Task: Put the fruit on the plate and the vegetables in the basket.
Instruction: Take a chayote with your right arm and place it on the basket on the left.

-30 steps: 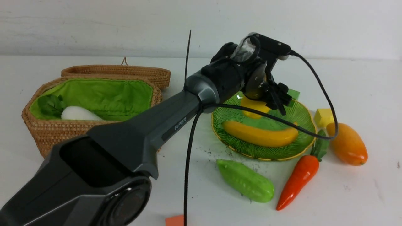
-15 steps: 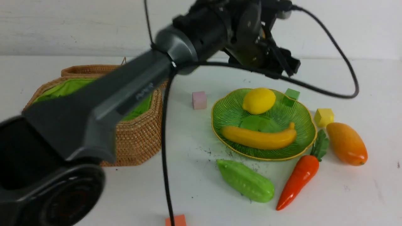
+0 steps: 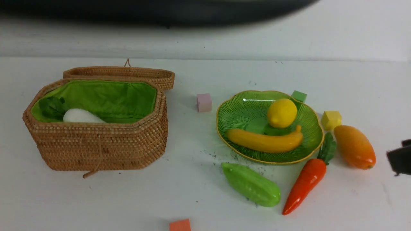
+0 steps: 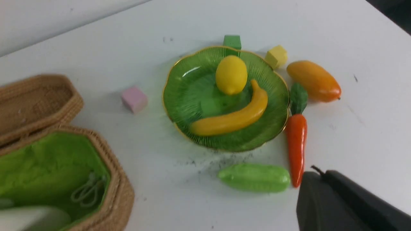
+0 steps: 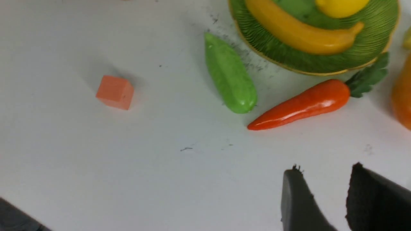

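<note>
On the green plate (image 3: 237, 112) lie the yellow banana (image 3: 265, 141) and the lemon (image 3: 282, 113), which is close to the banana. The mango (image 3: 354, 147) rests on the table right of the plate. The carrot (image 3: 303, 186) and the light-green gourd (image 3: 251, 184) lie in front of the plate. The white radish (image 3: 80, 116) is inside the open basket (image 3: 96, 147). My left gripper (image 4: 316, 173) is shut and empty, high over the table. My right gripper (image 5: 324, 168) is open and empty, at the right near the mango.
The basket's lid (image 3: 122, 73) lies open behind it. Small cubes are scattered about: pink (image 3: 204, 102) left of the plate, green (image 3: 298, 95) behind it, yellow (image 3: 330, 119) at its right, orange (image 3: 179, 225) at the front edge. A dark blur of my left arm (image 3: 160, 12) crosses the top.
My left arm rose off the plate and to the top of the front view, and its gripper shut. The lemon stayed on the plate and rolled nearer the banana.
</note>
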`<control>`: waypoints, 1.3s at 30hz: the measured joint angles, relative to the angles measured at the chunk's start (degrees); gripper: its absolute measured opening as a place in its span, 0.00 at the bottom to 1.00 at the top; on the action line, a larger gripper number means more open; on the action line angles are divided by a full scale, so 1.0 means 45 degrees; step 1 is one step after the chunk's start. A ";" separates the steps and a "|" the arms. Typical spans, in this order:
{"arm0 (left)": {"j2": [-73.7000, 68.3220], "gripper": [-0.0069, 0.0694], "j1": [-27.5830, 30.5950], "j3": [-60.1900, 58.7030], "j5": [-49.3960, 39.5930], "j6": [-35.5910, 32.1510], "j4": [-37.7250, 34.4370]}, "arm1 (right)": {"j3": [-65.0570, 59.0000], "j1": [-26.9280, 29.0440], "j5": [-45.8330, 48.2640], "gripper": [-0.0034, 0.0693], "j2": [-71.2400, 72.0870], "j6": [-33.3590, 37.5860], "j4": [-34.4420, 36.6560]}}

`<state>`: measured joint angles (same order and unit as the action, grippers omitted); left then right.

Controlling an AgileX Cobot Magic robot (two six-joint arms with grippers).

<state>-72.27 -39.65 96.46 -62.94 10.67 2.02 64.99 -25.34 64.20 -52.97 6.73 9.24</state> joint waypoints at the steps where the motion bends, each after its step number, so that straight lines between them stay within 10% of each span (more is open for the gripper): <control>1: 0.1354 0.07 0.0000 -0.1705 0.0448 0.0174 0.0078 | 0.0297 0.0000 -0.0010 0.38 -0.0674 0.0248 0.0450; 13: 0.9705 0.07 0.0000 -1.1754 0.5468 0.1216 -0.0238 | 0.1881 -0.0016 -0.0337 0.38 -0.5411 0.2324 0.3131; 23: 0.9662 0.07 0.0000 -1.2169 0.5352 0.1238 -0.0596 | 0.1974 -0.2348 -0.2071 0.41 -0.8522 0.2439 -0.0026; 39: 0.9535 0.07 0.0000 -1.2182 0.5145 0.1238 -0.0736 | 0.1990 -0.1880 -0.4144 0.85 -1.1246 0.2426 -0.1493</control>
<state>-29.37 -39.65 41.63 -39.79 16.24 -1.29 73.94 -33.80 45.55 -103.58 17.65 2.52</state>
